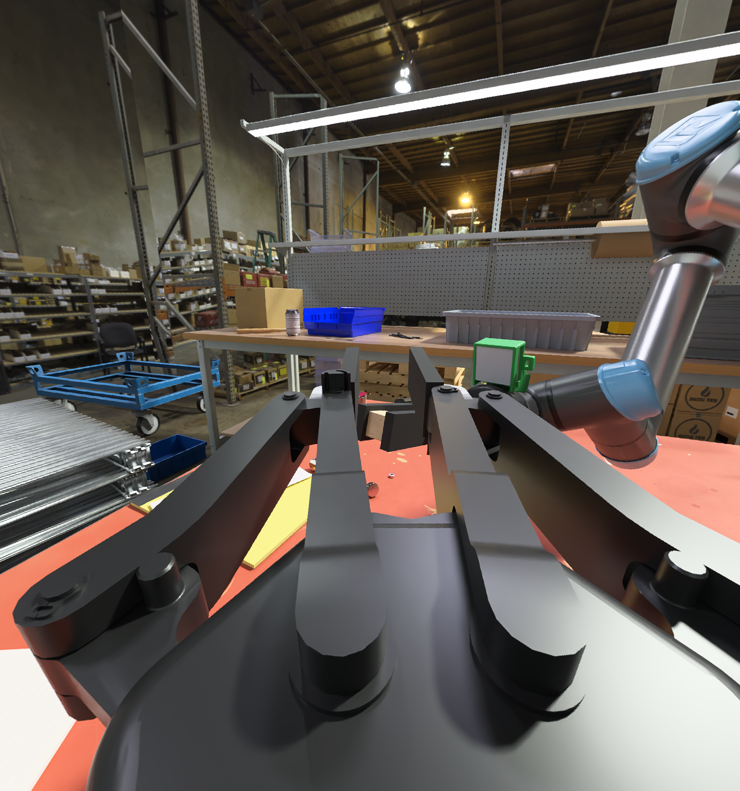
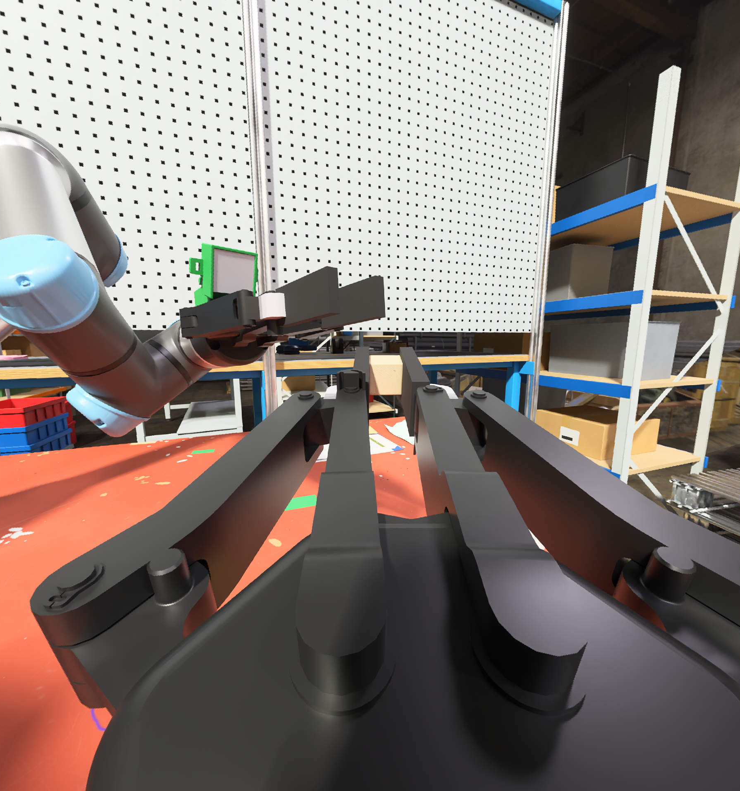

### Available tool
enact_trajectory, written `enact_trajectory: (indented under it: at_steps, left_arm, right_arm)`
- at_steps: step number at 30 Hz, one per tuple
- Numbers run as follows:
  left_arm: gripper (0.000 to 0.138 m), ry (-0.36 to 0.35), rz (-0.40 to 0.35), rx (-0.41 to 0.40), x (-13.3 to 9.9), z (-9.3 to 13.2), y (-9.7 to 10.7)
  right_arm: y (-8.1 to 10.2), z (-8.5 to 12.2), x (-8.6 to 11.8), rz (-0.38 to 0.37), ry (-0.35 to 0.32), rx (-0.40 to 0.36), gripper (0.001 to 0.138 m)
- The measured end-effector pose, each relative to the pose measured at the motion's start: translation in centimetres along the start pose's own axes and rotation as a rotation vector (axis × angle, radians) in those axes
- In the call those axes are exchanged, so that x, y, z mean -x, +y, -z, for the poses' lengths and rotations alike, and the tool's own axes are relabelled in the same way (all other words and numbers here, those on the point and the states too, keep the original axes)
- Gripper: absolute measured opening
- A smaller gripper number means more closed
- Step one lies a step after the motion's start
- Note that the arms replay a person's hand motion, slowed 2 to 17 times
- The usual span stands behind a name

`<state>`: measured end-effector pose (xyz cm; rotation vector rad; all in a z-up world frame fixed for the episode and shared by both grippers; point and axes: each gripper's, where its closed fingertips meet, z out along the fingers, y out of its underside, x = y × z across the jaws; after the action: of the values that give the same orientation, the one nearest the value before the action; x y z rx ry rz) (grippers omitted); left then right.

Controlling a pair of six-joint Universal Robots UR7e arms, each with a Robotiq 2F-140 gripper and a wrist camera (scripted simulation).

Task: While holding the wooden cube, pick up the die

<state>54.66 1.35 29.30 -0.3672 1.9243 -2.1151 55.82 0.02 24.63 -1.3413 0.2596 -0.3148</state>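
Note:
My right gripper (image 2: 385, 364) is shut on the light wooden cube (image 2: 385, 376), held between its fingertips above the red table (image 2: 81, 505). In the left wrist view the right gripper (image 1: 388, 421) shows just ahead with the cube (image 1: 375, 424) in it. My left gripper (image 1: 383, 364) has its jaws a small way apart with nothing between them. It shows side-on in the right wrist view (image 2: 359, 291), raised above the table to the left of the right gripper. I cannot make out the die in either view.
A yellow notepad (image 1: 278, 526) and small metal bits (image 1: 372, 489) lie on the table under the left gripper. Papers (image 2: 385, 441) and green tape (image 2: 301, 501) lie below the right gripper. The right arm (image 1: 625, 402) crosses at the right. Stacked metal bars (image 1: 38, 449) lie beside the table.

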Motion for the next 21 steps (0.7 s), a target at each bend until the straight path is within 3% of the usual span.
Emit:
enact_trajectory:
  at_steps: [21]
  left_arm:
    - [0.031,0.016,0.01,0.005,-0.02,-0.21,0.45]
  right_arm:
    - [-0.02,0.01,0.08,0.005,-0.001,-0.002,0.019]
